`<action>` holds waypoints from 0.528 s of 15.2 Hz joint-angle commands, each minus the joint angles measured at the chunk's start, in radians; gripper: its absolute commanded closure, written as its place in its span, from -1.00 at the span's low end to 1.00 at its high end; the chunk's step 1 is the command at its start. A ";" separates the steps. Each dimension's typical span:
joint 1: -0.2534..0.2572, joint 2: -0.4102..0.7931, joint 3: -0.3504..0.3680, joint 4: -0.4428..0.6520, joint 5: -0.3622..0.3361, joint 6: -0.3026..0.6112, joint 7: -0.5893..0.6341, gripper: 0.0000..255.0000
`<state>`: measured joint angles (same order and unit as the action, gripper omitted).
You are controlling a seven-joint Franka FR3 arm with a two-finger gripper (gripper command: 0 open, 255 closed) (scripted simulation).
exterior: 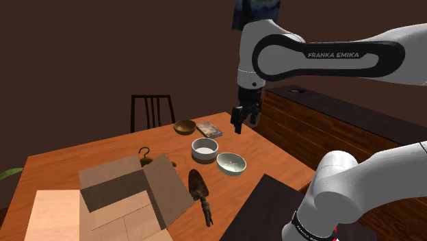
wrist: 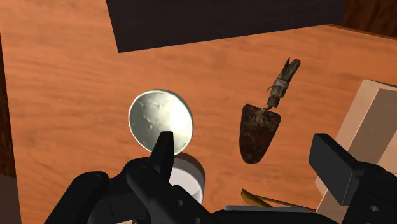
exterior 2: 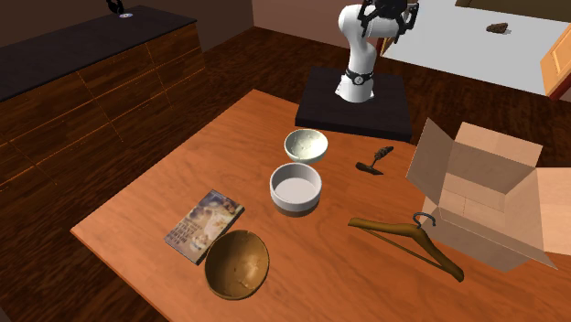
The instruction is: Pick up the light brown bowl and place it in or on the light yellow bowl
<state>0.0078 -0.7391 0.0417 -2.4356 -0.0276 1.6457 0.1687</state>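
Hovering, gripper (exterior: 245,122) open and empty; light yellow bowl (wrist: 160,121) beneath by one finger, light brown bowl (exterior: 184,127) well apart.

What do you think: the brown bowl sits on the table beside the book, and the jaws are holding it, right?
Not quite. The brown bowl does sit on the table beside the book, but the jaws are not holding it. The wrist view shows them open, with nothing between them.
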 commanded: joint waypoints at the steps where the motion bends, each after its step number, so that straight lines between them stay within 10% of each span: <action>1: 0.000 0.000 0.000 0.000 0.000 0.000 0.000 -1.00; 8: -0.018 0.197 -0.045 -0.037 -0.025 0.246 -0.054 -1.00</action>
<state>-0.0071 -0.5698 0.0046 -2.4650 -0.0482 1.8512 0.1252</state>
